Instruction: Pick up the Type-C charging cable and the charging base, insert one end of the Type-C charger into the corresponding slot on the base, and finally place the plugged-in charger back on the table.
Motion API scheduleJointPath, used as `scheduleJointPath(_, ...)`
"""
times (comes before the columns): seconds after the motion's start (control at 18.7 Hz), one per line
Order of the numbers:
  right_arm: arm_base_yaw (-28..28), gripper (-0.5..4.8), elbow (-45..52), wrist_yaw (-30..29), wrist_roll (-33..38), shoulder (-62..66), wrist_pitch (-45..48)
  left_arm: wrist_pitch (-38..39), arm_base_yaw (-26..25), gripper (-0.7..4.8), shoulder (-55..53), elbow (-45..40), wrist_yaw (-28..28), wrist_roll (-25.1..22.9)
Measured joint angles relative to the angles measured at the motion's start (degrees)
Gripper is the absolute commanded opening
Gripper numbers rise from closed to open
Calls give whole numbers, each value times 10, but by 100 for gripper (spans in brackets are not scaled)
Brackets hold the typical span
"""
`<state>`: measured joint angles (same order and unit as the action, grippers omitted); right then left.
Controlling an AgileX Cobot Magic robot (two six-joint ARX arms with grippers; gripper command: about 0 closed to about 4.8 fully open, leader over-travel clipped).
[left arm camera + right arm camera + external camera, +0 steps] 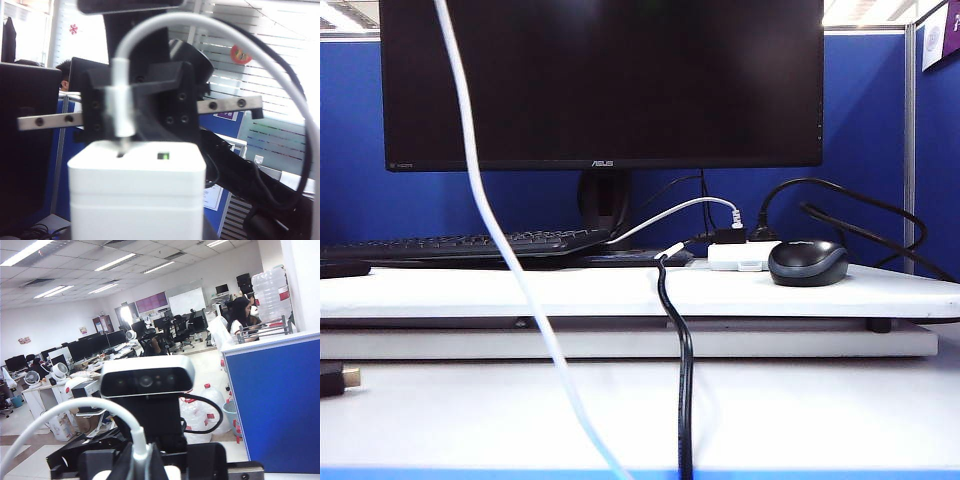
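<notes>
The charging base (137, 195), a white block, fills the near part of the left wrist view, and my left gripper (137, 227) is shut on it, its jaws hidden behind it. In the right wrist view its black fingers (95, 462) flank the base. My right gripper (122, 107) is shut on the white plug of the Type-C charging cable (225, 45). The plug's metal tip (122, 146) sits in a slot on the base's end face. The cable (470, 170) hangs down across the exterior view to the table (800, 410). Neither gripper shows there.
On the raised white board (620, 290) stand a monitor (600, 80), a keyboard (460, 243), a dark mouse (808, 262) and a small white hub with black plugs (740, 255). A thick black cable (685, 380) drops over the board's front.
</notes>
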<state>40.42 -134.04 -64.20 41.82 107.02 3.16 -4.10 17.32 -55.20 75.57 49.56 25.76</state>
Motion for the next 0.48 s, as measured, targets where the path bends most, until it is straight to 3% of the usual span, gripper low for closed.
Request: scheduleJointPath(0.48, 3, -5, 0, 1, -10, 0, -2, 0, 0, -5, 0, 0, 8, 13)
